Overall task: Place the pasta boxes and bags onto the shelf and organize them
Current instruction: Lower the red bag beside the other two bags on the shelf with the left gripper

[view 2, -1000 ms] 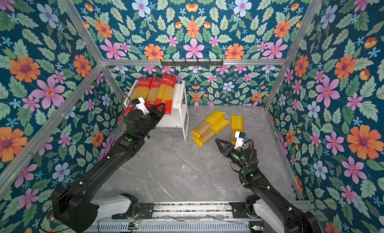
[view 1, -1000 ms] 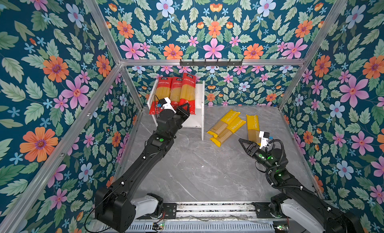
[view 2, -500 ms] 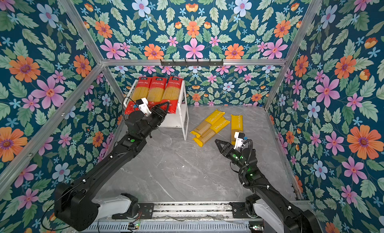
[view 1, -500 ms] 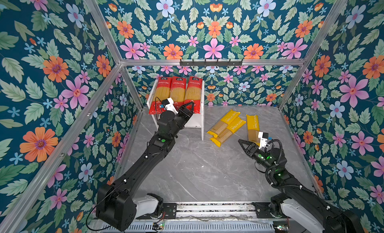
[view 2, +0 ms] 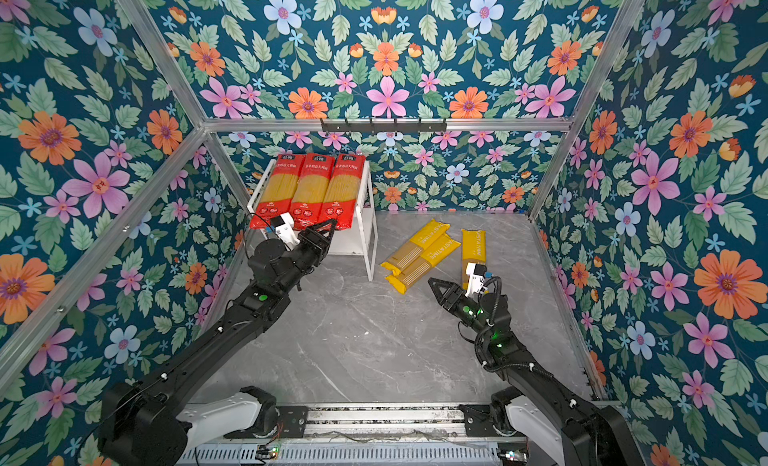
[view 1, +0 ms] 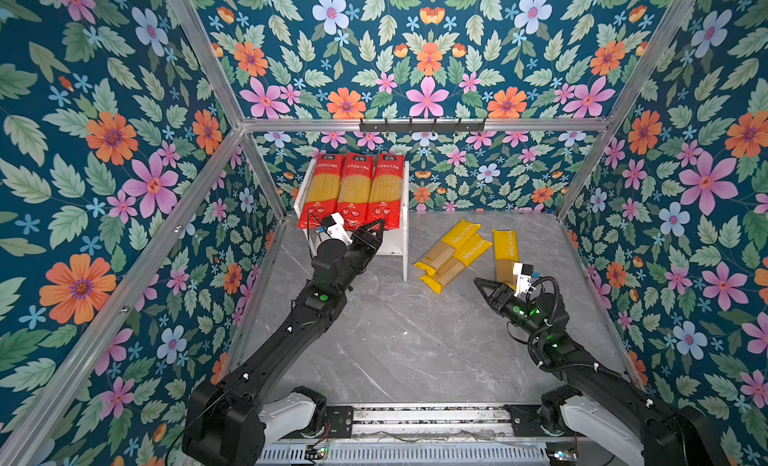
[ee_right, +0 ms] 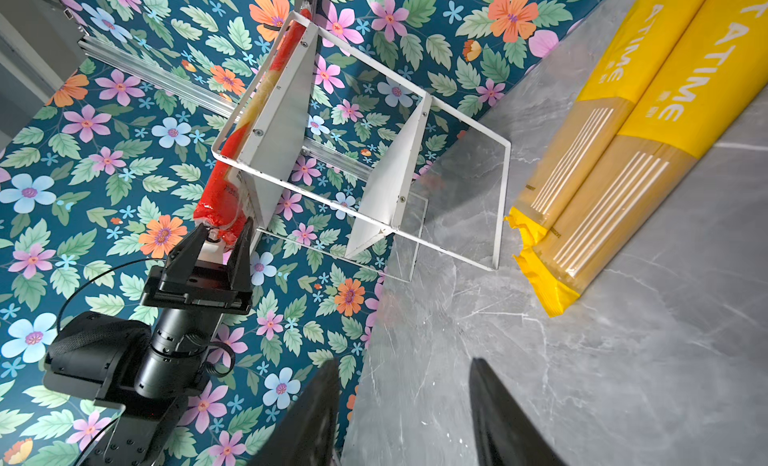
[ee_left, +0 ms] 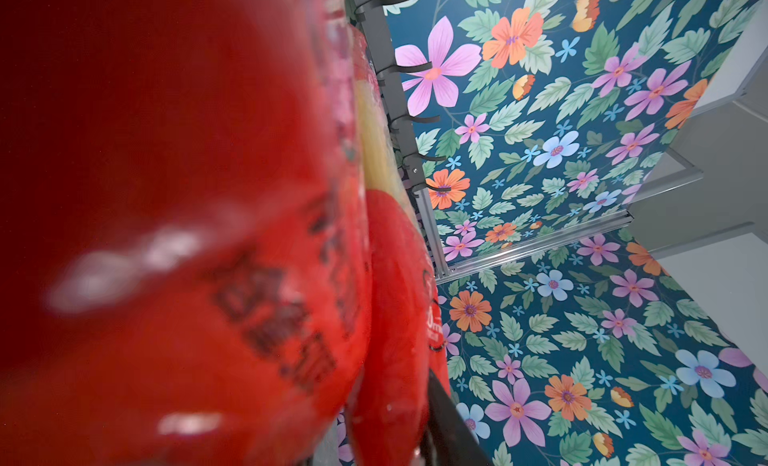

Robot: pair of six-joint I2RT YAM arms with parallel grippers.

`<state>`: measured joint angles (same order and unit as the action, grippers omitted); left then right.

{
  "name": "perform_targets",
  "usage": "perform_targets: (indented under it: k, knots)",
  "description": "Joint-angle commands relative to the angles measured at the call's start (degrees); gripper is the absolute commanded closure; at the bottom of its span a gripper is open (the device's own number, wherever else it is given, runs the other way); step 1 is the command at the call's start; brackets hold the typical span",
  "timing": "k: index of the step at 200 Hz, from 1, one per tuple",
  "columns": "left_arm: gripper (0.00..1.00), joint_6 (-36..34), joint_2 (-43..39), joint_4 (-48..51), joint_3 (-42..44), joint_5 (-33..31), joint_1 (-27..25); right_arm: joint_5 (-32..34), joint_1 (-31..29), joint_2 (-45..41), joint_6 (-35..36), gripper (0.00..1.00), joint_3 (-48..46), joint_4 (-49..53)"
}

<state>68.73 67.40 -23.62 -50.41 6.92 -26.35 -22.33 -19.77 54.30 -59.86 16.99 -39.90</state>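
Three red-ended pasta packs (view 1: 355, 189) (view 2: 309, 189) lie side by side on the top board of the white shelf (view 1: 405, 239) (view 2: 371, 239) (ee_right: 286, 123). My left gripper (view 1: 372, 233) (view 2: 322, 231) (ee_right: 222, 231) is at their near ends, shut on the red end of the right-hand pack (ee_right: 218, 218) (ee_left: 395, 360). Three yellow PASTATIME packs lie on the table. Two of them overlap (view 1: 451, 254) (view 2: 419, 251) (ee_right: 602, 172) and one lies apart (view 1: 505, 251) (view 2: 473, 251). My right gripper (view 1: 484, 287) (view 2: 436, 285) (ee_right: 403, 362) hangs open above the table just in front of them, holding nothing.
The shelf's lower board (ee_right: 395, 172) is bare. A black hook rail (view 1: 422, 125) runs along the back wall. Floral walls with aluminium posts close in the grey marble table (view 1: 395, 339) on three sides. A metal rail (view 1: 415, 418) carries both arm bases at the front.
The right-hand red pack has gone from slanted to straight beside the other two. My left gripper shifted right, then slightly nearer along the pack's end. The right arm stayed still.
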Motion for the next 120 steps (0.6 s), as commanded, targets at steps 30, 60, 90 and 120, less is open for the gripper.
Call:
perform_targets:
  k: [30,60,90,120]
  knots:
    - [0.7,-2.5,1.6,0.4,-3.35,0.73,0.07,0.03,-0.16,-1.65,-0.49,0.49,-0.43,-1.74]
    - [0.56,-2.37,0.8,0.8,-2.07,0.77,0.07,0.69,-0.16,-2.97,0.17,0.49,-0.78,-0.1]
    - [0.4,-4.78,-2.41,5.07,-1.52,-1.12,-0.02,0.63,-0.14,-2.41,0.27,0.49,-0.66,-0.09]
    - [0.33,-8.3,-6.31,9.79,-1.44,-2.48,-0.23,0.45,-0.15,-0.93,-0.15,0.49,-0.48,-0.7]
